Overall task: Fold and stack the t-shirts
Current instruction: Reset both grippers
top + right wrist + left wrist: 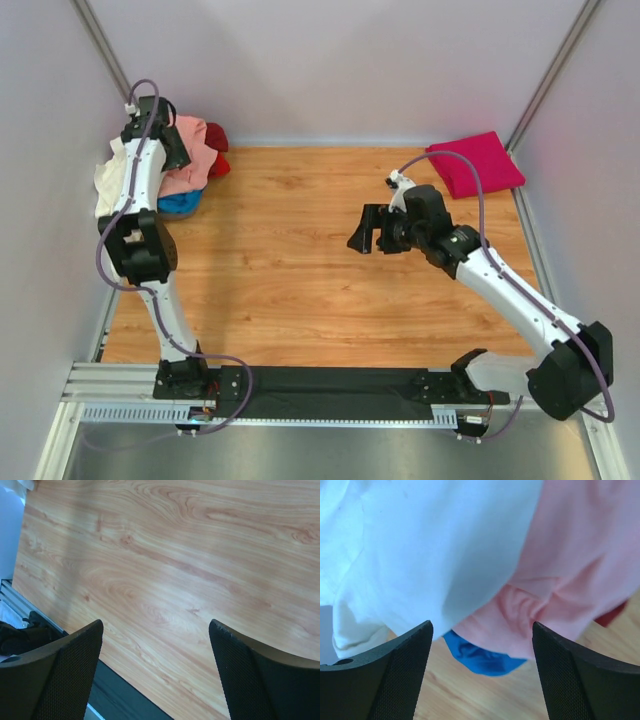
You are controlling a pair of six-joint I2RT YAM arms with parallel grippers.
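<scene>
Magenta shirt (pixel 476 165) lies at one o'clock; left gripper (pixel 481 630) wide over the ten o'clock shirt pile (pixel 196 152), right gripper (pixel 156 627) wide, empty

Magenta shirt (pixel 476 163); cream-white shirt (pixel 430 555); salmon shirt (pixel 580 570); blue shirt (pixel 480 657); red shirt (pixel 216 136); tan wood-grain table (pixel 300 260).

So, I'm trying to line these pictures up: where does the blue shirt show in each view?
Top external: blue shirt at far left, peeking out from under the salmon shirt.
Left wrist: low centre, again under the salmon shirt.
Right wrist: not in it.
Shared landmark: the wooden tabletop, seen in all three.
</scene>
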